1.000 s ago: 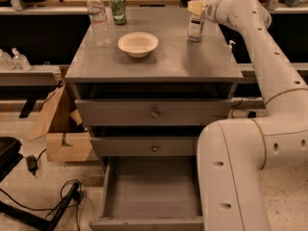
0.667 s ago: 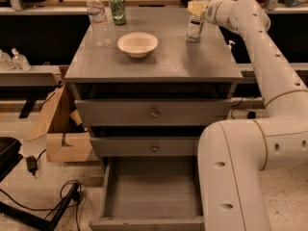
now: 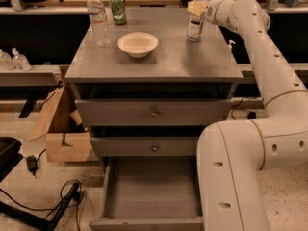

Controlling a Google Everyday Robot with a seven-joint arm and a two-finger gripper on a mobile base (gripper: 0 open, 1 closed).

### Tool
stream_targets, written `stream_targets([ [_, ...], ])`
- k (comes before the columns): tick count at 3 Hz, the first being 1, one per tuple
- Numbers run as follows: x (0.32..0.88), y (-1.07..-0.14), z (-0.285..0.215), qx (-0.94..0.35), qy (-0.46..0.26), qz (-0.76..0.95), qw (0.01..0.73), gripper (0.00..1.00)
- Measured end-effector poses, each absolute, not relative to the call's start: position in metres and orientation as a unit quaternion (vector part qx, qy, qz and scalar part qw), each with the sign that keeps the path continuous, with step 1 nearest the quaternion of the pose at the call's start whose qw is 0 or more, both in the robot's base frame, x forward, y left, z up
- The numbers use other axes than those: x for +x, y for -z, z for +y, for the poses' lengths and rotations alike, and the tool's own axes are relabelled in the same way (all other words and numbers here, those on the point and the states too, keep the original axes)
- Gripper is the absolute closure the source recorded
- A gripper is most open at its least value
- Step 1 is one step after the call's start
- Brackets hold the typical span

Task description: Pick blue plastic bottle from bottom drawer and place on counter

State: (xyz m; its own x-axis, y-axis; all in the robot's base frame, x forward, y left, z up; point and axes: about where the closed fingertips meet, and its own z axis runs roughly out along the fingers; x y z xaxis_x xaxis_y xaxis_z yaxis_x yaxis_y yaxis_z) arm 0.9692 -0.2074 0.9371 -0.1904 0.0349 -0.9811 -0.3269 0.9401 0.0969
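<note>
1. Change since the earlier frames: next to none. The blue plastic bottle (image 3: 194, 27) stands on the same far-right spot of the desk (image 3: 159, 64), and the claw (image 3: 196, 6) is at the same place by its upper part. At most the wrist has shifted slightly.
2. Nearest: the bottom drawer (image 3: 151, 191) is pulled out and its flat grey floor is bare. The robot arm (image 3: 231, 177) rises beside its right edge and hides that corner.
3. Above it, the two knobbed drawers (image 3: 154, 112) are pushed in. A cardboard box (image 3: 65, 138) sits on the floor to the left of the cabinet.
4. Mid desk: a cream bowl (image 3: 138, 44), well apart from the task bottle.
5. Far right of the desk: the bottle is upright with its base on the surface. Its long axis is vertical, neck end up, label facing the camera.
6. The claw is level with the bottle's neck and touching or just beside it. Whether it clamps the bottle or has let go cannot be told.
7. Far left: a taller clear bottle (image 3: 97, 17) and a green can (image 3: 118, 7), both upright.
8. Judgement: this is the placing step, close to finished. If the claw has let go, the next move calls for a retreat straight up and away so the light bottle is not tipped.
</note>
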Motion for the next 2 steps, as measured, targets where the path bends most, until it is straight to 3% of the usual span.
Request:
stream_targets([
  [2, 0.9689, -0.9375, -0.2072, -0.096, -0.144, 0.758, 0.629, 0.07],
])
